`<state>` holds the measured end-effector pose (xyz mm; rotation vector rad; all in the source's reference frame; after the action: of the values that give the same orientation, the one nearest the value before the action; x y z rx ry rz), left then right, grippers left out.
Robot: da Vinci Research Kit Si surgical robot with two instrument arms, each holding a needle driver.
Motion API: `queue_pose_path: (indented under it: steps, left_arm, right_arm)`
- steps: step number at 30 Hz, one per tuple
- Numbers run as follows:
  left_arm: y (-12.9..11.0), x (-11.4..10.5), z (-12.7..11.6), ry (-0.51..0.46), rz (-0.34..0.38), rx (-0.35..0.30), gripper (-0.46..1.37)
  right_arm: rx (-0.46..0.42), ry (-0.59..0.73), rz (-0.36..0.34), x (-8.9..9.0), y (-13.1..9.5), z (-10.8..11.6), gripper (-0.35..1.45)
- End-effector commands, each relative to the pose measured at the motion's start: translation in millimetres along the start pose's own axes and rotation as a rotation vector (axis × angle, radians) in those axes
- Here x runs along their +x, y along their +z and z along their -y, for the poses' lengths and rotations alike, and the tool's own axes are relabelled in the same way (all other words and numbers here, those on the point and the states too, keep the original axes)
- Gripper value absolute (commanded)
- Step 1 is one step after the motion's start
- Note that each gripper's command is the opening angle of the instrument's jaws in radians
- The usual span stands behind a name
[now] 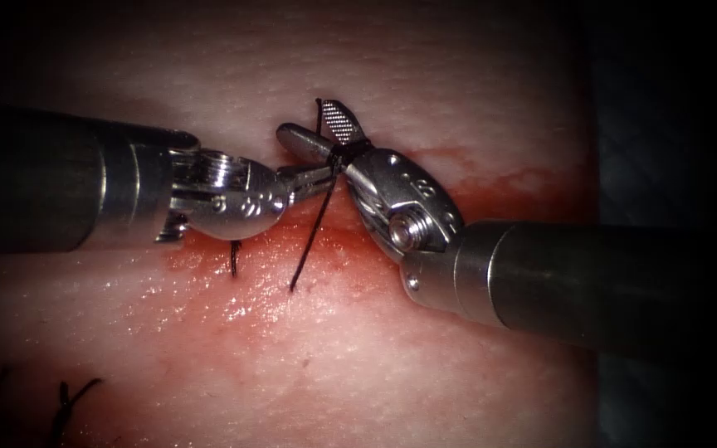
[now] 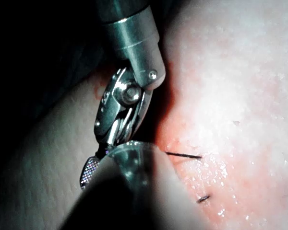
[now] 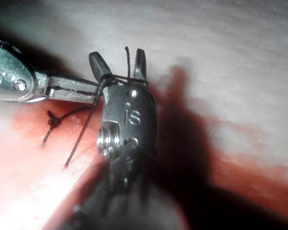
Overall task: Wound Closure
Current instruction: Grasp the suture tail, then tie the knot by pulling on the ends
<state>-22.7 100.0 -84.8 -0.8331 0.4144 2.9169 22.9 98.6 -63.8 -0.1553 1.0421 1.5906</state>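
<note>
The thread (image 1: 309,245) rises from the tissue (image 1: 425,365), from about 6 o'clock toward 12, to the tools. The left tool (image 1: 319,176) grips it with narrow jaws. The right tool (image 1: 317,124), at its 1 o'clock, stands open, thread looped around its jaw bases. I see no needle.

- The left tool (image 1: 313,178) and right tool (image 1: 321,124) meet tip to tip over the cut, blocking the middle.
- Taut thread (image 1: 309,245) crosses beneath them.
- Tissue (image 1: 425,365) in front lies unobstructed.
</note>
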Motion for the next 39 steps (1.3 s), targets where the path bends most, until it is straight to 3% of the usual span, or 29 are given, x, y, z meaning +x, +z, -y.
queue_pose_path:
  steps: [1, 13, 16, 19, 21, 22, 29, 39]
  left_arm:
    - [0.0, 0.0, 0.0, -0.001, -0.002, -0.009, -0.35]
    - [0.1, 0.0, -0.1, 0.0, -0.002, -0.008, -0.35]
    - [0.1, -0.1, -0.1, 0.0, -0.002, -0.007, -0.35]
    - [0.1, -0.1, -0.1, 0.0, -0.002, -0.007, -0.35]
    - [0.1, -0.1, -0.2, 0.0, -0.002, -0.006, -0.35]
    - [0.1, -0.1, -0.2, 0.0, -0.004, -0.008, -0.35]
    - [0.1, -0.1, -0.2, 0.001, -0.004, -0.008, -0.35]
    - [-0.4, -1.1, 0.0, 0.007, -0.007, -0.006, -0.35]
  right_arm:
    - [0.002, 0.0, 0.001, -0.1, 0.2, 0.0, 0.84]
    - [0.003, 0.004, 0.013, -0.4, 1.4, -0.4, 0.67]
    - [0.002, 0.003, 0.024, -0.5, 1.5, -0.5, 0.55]
    - [0.017, 0.002, 0.042, -0.6, 1.5, -0.4, 0.12]
    - [0.033, 0.001, 0.067, -0.7, 1.5, 0.0, -0.31]
    - [0.034, 0.001, 0.073, -0.8, 1.6, 0.2, -0.35]
    - [0.038, -0.09, 0.118, -1.0, 1.5, 1.0, -0.35]
    - [0.056, -0.142, 0.113, -0.8, -1.4, 2.8, -0.35]
